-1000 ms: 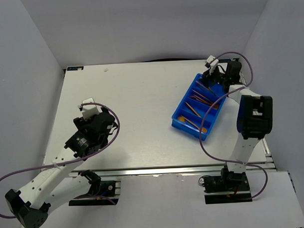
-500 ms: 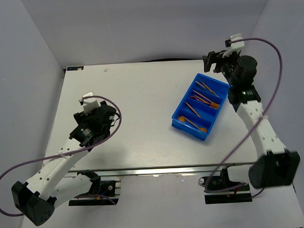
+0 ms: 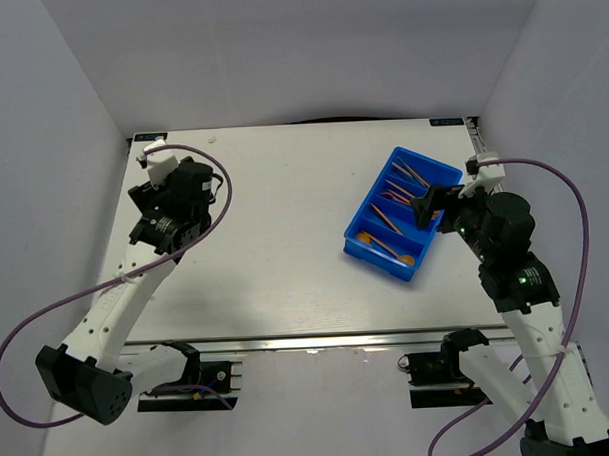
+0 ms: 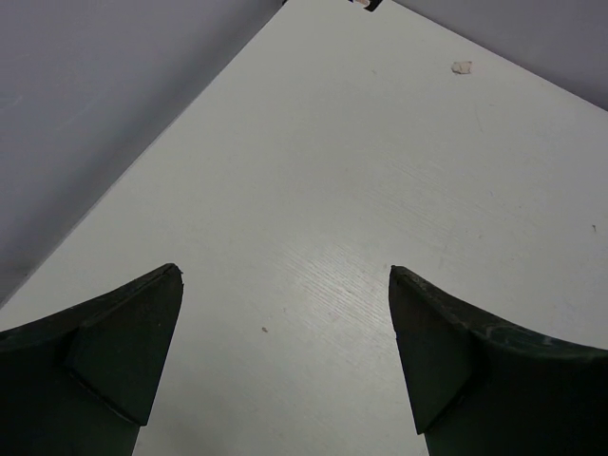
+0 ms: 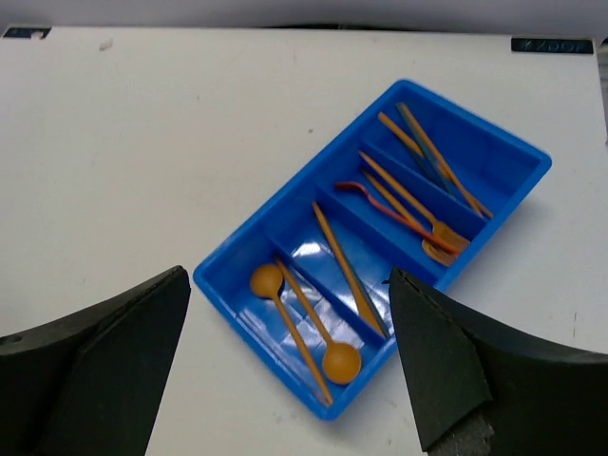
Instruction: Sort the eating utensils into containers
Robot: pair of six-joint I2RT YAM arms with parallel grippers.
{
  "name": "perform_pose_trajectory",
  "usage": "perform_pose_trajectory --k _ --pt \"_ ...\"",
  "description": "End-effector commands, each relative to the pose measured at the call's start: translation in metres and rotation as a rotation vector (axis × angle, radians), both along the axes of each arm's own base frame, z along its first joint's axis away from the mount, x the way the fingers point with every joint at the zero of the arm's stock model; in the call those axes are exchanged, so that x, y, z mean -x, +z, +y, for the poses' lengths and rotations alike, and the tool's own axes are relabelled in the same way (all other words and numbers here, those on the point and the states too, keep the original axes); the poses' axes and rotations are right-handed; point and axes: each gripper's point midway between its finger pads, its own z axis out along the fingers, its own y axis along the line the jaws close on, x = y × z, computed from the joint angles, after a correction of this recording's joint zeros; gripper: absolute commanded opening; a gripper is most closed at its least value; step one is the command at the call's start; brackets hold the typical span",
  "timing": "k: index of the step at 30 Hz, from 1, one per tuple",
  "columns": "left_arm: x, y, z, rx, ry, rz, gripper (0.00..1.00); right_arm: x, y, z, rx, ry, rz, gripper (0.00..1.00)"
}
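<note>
Blue tray (image 5: 494, 152) below my right gripper (image 5: 285, 275), between wide empty jaws | one tray, two orange spoons (image 5: 340, 361) | left gripper (image 4: 285, 275) wide, empty

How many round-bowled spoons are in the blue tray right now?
2, both orange, side by side in the blue tray's end compartment nearest the right wrist camera: one spoon, and the other spoon lying head to tail. More may be hidden.

The left arm (image 3: 127, 294) and right arm (image 3: 533, 325) share white link shells and black joint housings, each trailed by a looping purple cable (image 3: 581, 203). The left tool (image 4: 285, 275) and right tool (image 5: 290, 275) carry dark, matte, wedge-shaped fingers (image 5: 446, 370).
</note>
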Motion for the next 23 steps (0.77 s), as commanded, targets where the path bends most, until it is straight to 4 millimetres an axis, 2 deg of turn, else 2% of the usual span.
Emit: perform_pose_trajectory --k 1,2,4,5,7,9,13,16,23 --pt "0.03 0.029 0.023 -0.007 0.043 -0.097 0.98 0.021 -0.009 0.002 -0.021 0.025 0.055 0.89" --pt "0.037 0.02 0.027 -0.015 0.051 -0.092 0.98 0.026 -0.008 -0.001 -0.015 0.018 0.045 0.89" --pt "0.055 0.024 0.037 -0.001 0.064 -0.144 0.98 0.032 -0.016 -0.013 0.009 -0.033 0.061 0.89" --pt "0.059 0.012 0.039 -0.007 0.063 -0.134 0.98 0.034 -0.018 -0.016 0.021 -0.043 0.066 0.89" --pt "0.068 0.008 0.042 0.01 0.065 -0.156 0.98 0.039 -0.022 -0.023 0.032 -0.073 0.071 0.89" --pt "0.071 -0.006 0.042 0.008 0.061 -0.142 0.98 0.041 -0.027 -0.023 0.034 -0.073 0.072 0.89" --pt "0.074 -0.017 0.044 0.0 0.061 -0.115 0.98 0.043 -0.042 -0.025 0.046 -0.072 0.091 0.89" --pt "0.07 -0.025 0.037 0.012 0.024 -0.094 0.98 0.044 -0.052 -0.025 0.045 -0.077 0.109 0.89" --pt "0.067 -0.028 0.033 0.013 0.01 -0.081 0.98 0.041 -0.057 -0.023 0.024 -0.078 0.116 0.9"
